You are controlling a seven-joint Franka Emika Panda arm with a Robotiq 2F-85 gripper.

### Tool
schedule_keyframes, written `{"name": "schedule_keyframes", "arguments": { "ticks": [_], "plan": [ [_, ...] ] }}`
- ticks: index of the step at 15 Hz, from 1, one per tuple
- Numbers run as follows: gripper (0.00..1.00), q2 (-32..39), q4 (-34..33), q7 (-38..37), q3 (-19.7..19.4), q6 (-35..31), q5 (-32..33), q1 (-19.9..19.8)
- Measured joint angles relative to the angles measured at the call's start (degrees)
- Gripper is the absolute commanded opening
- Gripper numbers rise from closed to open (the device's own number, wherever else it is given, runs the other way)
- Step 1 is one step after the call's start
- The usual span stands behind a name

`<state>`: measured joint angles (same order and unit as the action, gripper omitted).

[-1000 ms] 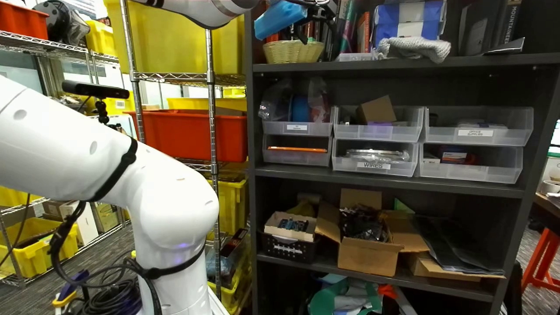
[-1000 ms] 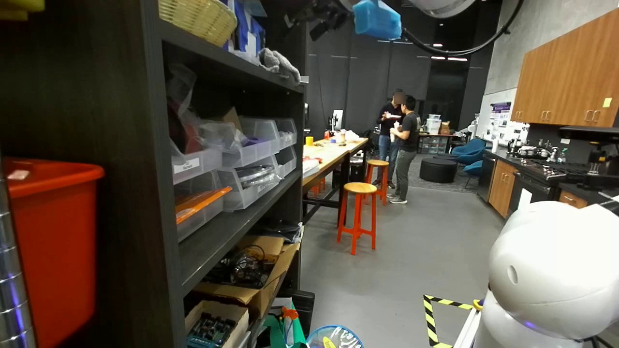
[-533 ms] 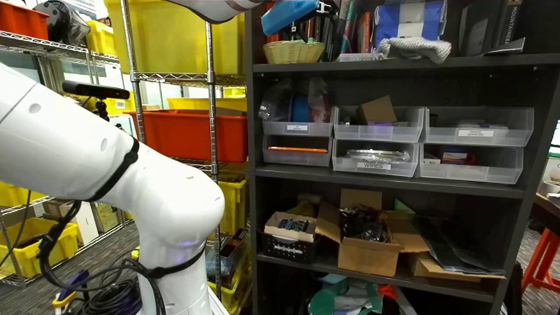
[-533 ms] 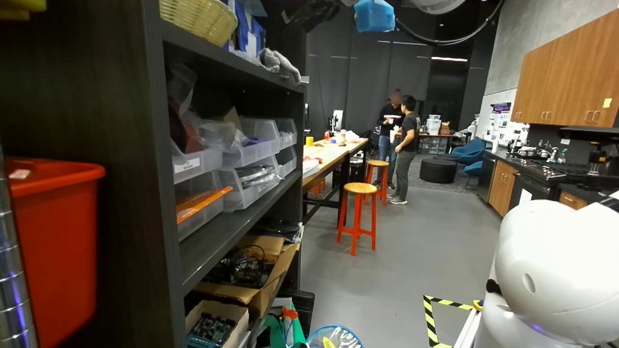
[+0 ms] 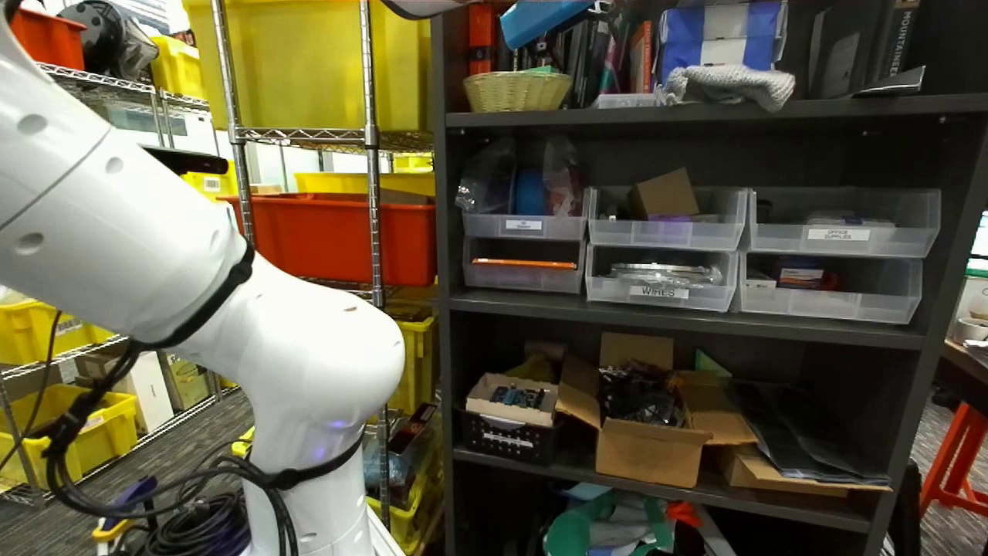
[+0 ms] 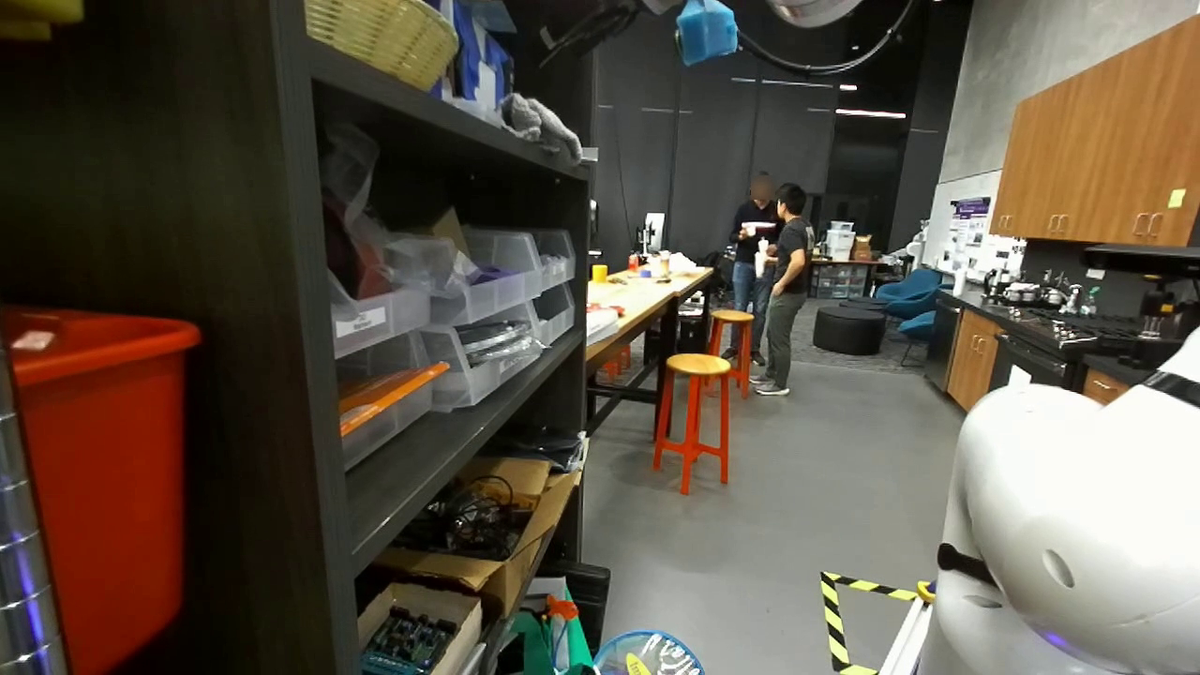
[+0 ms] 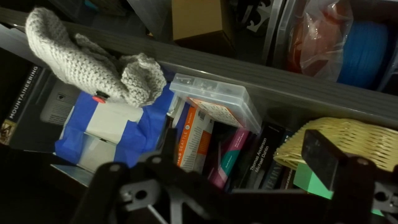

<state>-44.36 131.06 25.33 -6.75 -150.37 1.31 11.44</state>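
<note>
As I find the gripper (image 7: pixel 241 138) spread and empty, facing the row of books (image 7: pixel 230 157), I judge the wicker basket (image 7: pixel 351 140), in front of those books, light, springy and easily crushed; I advise a gentle pinch on its rim

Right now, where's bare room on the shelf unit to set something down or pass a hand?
Set down: narrow front strip of the middle shelf, before the clear bins. Hand: gap above the OFFICE SUPPLIES bin, under the top shelf. Crowded: that top shelf, with books, wicker basket, plastic case and knitted item; a small patch shows bare between case and basket.
</note>
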Motion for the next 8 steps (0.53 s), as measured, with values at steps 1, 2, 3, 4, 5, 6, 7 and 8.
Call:
{"name": "schedule_keyframes", "arguments": {
  "ticks": [1, 2, 3, 4, 5, 6, 7, 8],
  "plan": [
    [1.00, 0.6, -0.5, 0.7, -0.1, -0.1, 0.1, 0.0],
    [1.00, 1.0, -0.8, 1.0, -0.1, -0.4, 0.6, 0.0],
    [1.00, 1.3, -1.0, 1.0, 0.0, -1.3, 1.4, -0.2],
    [1.00, 1.6, -1.0, 0.7, 0.3, -3.0, 2.6, -0.9],
    [1.00, 1.8, -1.0, 0.3, 0.6, -4.4, 3.4, -1.7],
    [1.00, 2.0, -1.0, 0.3, 0.9, -5.0, 3.6, -2.3],
    [1.00, 2.0, -1.0, 0.3, 1.1, -5.2, 3.6, -2.7],
    [1.00, 2.0, -1.0, 0.3, 1.3, -5.3, 3.6, -2.9]
  ]
}}
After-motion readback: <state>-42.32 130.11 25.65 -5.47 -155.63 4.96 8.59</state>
